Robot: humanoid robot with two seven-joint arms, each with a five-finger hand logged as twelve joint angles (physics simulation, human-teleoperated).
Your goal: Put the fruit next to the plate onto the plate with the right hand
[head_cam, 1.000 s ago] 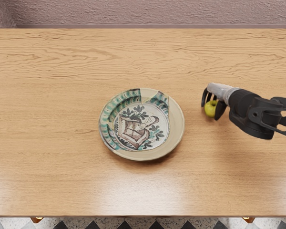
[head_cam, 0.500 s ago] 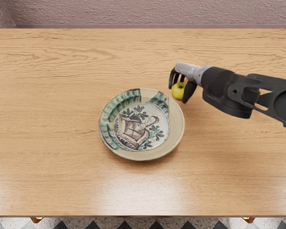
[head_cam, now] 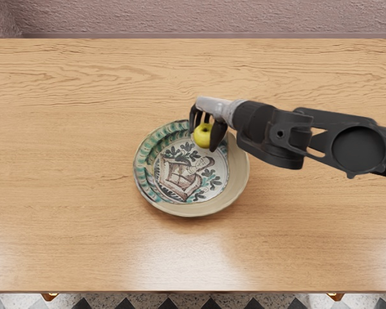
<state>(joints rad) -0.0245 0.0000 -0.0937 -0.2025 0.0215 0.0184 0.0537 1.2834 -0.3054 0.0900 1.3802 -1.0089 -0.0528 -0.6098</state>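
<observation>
Wooden desk (head_cam: 64, 96), pale grain, fills view. Mauve textured wall (head_cam: 180, 16) behind; checkered floor (head_cam: 180, 302) strip below front edge. Patterned plate (head_cam: 241, 174) at centre. Right robot hand (head_cam: 206, 123) reaches in from right, fingers curled around yellow-green fruit (head_cam: 202, 135), holding it over plate's far rim, seemingly above the plate's surface. Grip from above probably chosen so fruit can go straight down. Fruit not yet on plate; lowering and release still to do.

A wide wooden table (head_cam: 83, 96) with pale, wavy grain filled most of the view. Behind it stood a rough pinkish-grey wall (head_cam: 180, 16); below its front edge showed a black-and-white checkered floor (head_cam: 180, 304).
</observation>
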